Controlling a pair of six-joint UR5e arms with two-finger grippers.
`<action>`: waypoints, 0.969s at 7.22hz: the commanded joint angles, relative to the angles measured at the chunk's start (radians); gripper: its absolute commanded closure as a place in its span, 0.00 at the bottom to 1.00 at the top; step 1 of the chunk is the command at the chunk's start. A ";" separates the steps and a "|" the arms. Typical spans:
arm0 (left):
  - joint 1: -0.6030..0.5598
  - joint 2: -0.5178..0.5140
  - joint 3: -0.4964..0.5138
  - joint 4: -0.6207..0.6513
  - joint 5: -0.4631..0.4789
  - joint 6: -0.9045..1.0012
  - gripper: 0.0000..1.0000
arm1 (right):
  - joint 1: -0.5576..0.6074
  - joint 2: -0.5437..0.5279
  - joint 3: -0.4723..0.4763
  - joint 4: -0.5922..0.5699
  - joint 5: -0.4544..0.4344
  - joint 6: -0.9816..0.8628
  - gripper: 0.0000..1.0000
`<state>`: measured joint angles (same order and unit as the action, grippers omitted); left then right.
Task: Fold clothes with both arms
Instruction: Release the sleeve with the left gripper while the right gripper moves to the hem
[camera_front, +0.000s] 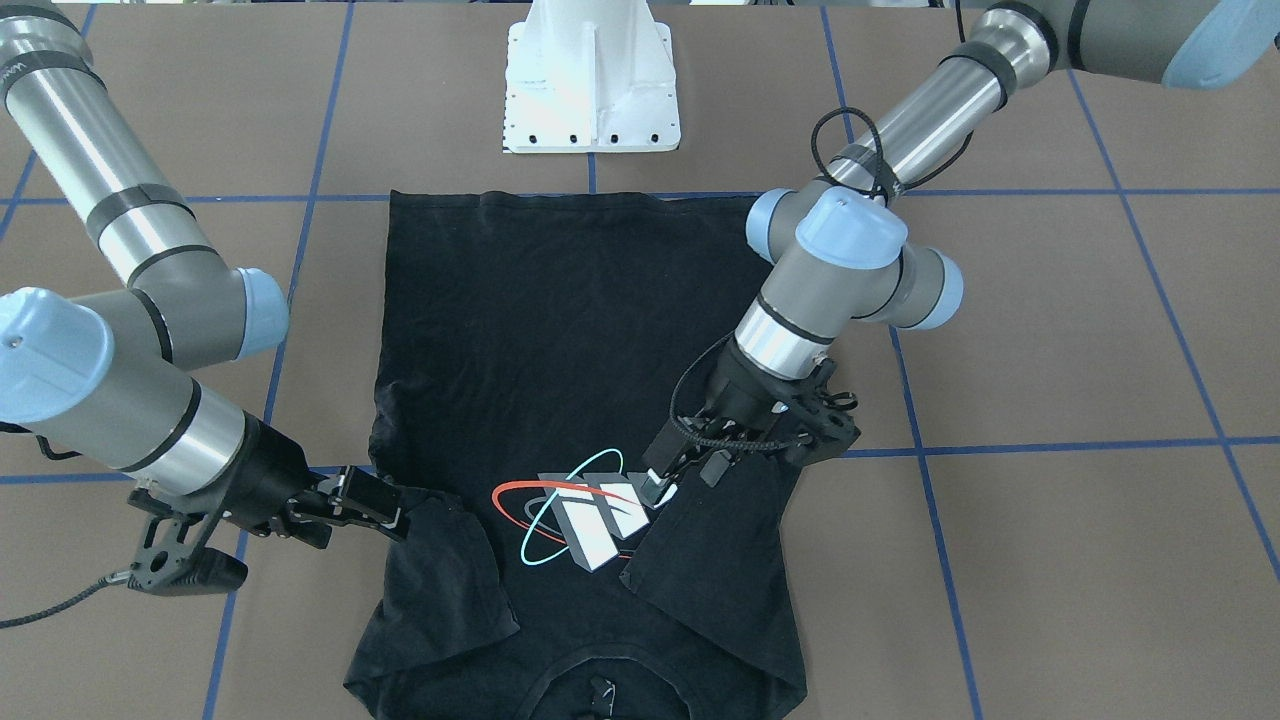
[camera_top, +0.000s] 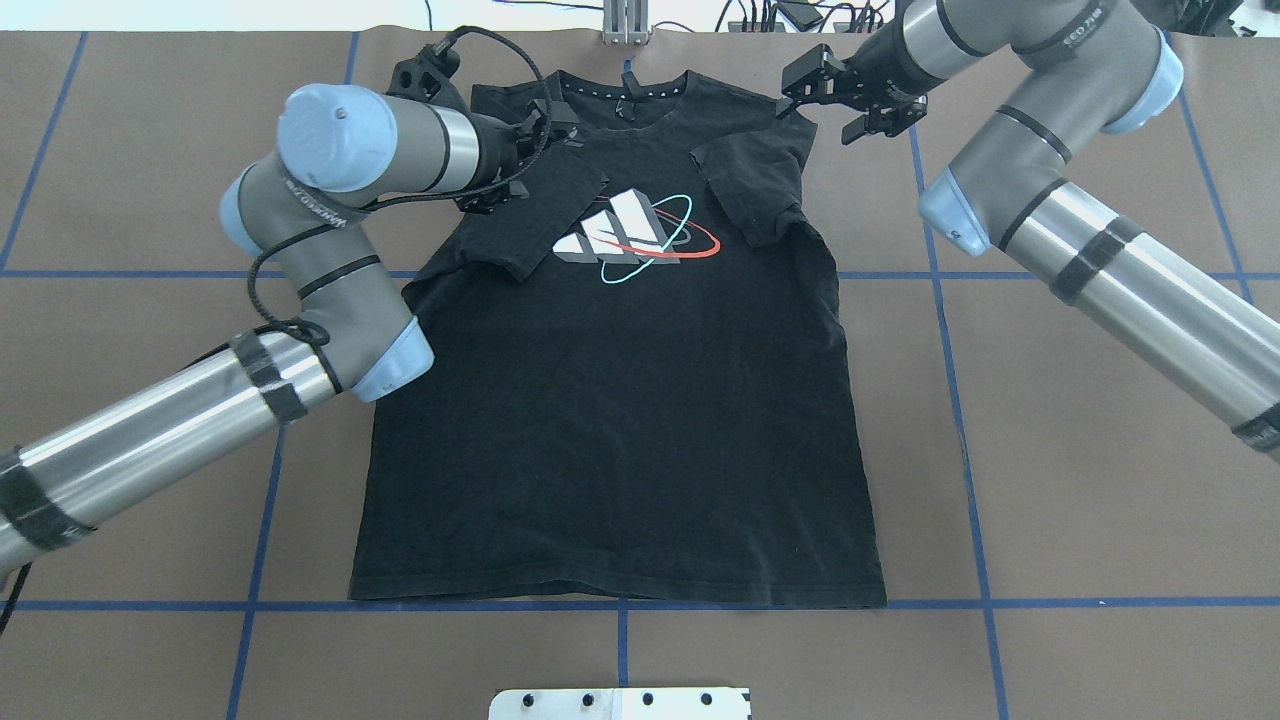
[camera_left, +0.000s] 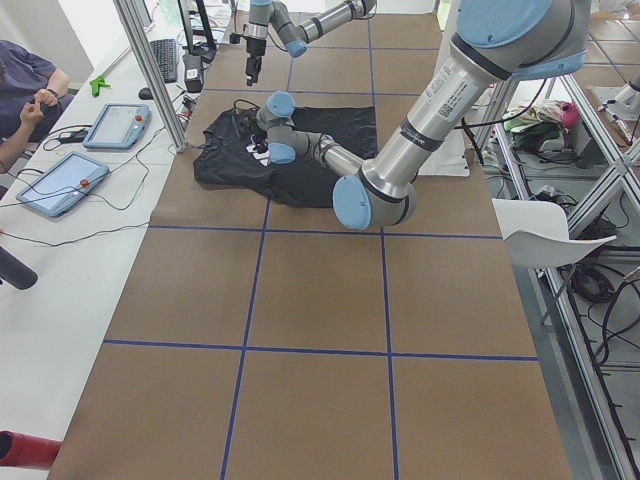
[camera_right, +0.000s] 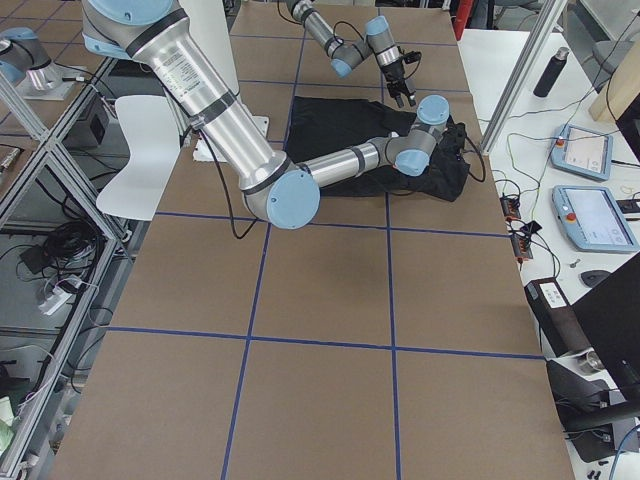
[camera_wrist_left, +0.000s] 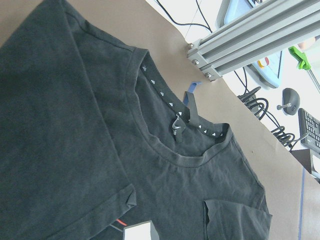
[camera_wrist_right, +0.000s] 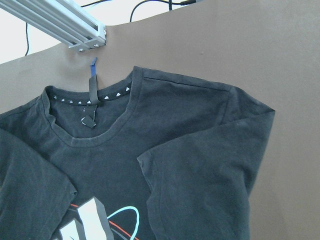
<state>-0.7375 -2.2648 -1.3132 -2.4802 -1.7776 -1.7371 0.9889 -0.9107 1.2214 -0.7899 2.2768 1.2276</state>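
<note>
The black T-shirt (camera_top: 620, 420) lies flat, logo side up, with its collar (camera_top: 628, 95) at the far edge. The white logo with red and teal rings (camera_top: 630, 235) shows on the chest. Both sleeves are folded inward onto the chest. My left gripper (camera_front: 680, 480) hovers at the upper edge of its folded sleeve (camera_front: 710, 560), next to the logo; its jaws look open and hold nothing. My right gripper (camera_front: 385, 505) sits at the shoulder by the other folded sleeve (camera_front: 445, 580); it looks open and empty. Both wrist views show the collar (camera_wrist_right: 90, 135) but no fingers.
The white pedestal base (camera_front: 592, 85) stands at the shirt's hem side. An aluminium frame post (camera_wrist_right: 65, 25) runs just past the collar. Tablets (camera_left: 60, 180), cables and a seated person are on a side table beyond it. Brown table (camera_top: 1050, 450) with blue tape lines surrounds the shirt.
</note>
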 joint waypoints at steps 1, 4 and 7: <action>0.000 0.247 -0.333 0.126 -0.025 0.082 0.01 | -0.045 -0.217 0.255 -0.008 -0.002 0.085 0.01; 0.000 0.456 -0.585 0.253 -0.042 0.237 0.01 | -0.200 -0.446 0.481 -0.006 -0.025 0.259 0.00; 0.000 0.484 -0.618 0.254 -0.040 0.237 0.01 | -0.451 -0.693 0.703 -0.006 -0.170 0.262 0.00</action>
<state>-0.7379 -1.7882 -1.9207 -2.2275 -1.8187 -1.5024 0.6425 -1.5074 1.8416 -0.7962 2.1671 1.4857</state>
